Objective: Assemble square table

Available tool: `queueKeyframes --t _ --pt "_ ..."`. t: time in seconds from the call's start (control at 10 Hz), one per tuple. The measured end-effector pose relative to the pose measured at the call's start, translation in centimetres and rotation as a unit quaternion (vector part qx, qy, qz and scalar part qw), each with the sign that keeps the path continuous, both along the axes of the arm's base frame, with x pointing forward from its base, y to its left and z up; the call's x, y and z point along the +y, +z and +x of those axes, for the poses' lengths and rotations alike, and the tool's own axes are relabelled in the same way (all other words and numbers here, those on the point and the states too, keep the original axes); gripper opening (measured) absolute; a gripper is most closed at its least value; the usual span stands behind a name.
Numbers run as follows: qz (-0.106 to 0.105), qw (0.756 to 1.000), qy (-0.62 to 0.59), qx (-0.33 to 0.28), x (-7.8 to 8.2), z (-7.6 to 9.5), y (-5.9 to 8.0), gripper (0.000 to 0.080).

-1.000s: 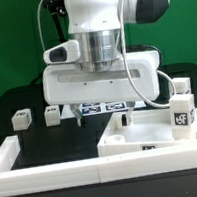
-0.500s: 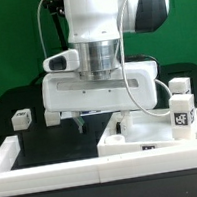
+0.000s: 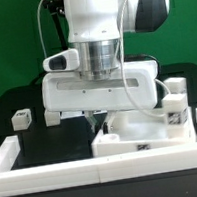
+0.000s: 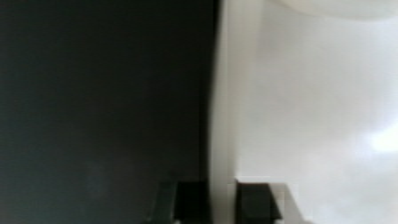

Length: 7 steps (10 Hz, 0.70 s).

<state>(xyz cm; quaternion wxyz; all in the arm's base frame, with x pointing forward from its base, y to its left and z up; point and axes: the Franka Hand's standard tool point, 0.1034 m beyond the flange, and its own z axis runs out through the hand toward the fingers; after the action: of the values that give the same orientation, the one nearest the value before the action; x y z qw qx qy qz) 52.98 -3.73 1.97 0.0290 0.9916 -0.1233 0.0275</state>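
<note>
The square table's white slab (image 3: pixel 144 137) lies at the exterior view's right, behind the front wall. My gripper (image 3: pixel 99 121) is low over its left edge, its fingertips partly hidden by the slab. In the wrist view the slab (image 4: pixel 317 110) fills one side, and its raised rim runs down between my two dark fingers (image 4: pixel 187 204). The gripper (image 4: pixel 224 204) is shut on that rim. One tagged white leg (image 3: pixel 22 119) sits on the black table at the exterior view's left. A second leg (image 3: pixel 53 117) peeks out beside the hand. A third leg (image 3: pixel 176 106) stands at the slab's far right.
A long white border wall (image 3: pixel 56 175) runs along the front and turns up both sides. The black table top (image 4: pixel 107 110) lies beside the slab. My bulky white hand (image 3: pixel 95 87) hides the middle of the table behind it.
My gripper came down from open and shut on the slab's left rim. The slab has shifted toward the exterior view's left, with the right leg. The marker board behind is now hidden.
</note>
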Motion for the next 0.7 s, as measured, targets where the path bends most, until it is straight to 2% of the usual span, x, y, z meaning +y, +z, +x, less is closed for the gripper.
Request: queueKeyframes --t 0.7 --pt "0.0 1.0 0.0 0.0 0.0 0.01 0.0 0.0059"
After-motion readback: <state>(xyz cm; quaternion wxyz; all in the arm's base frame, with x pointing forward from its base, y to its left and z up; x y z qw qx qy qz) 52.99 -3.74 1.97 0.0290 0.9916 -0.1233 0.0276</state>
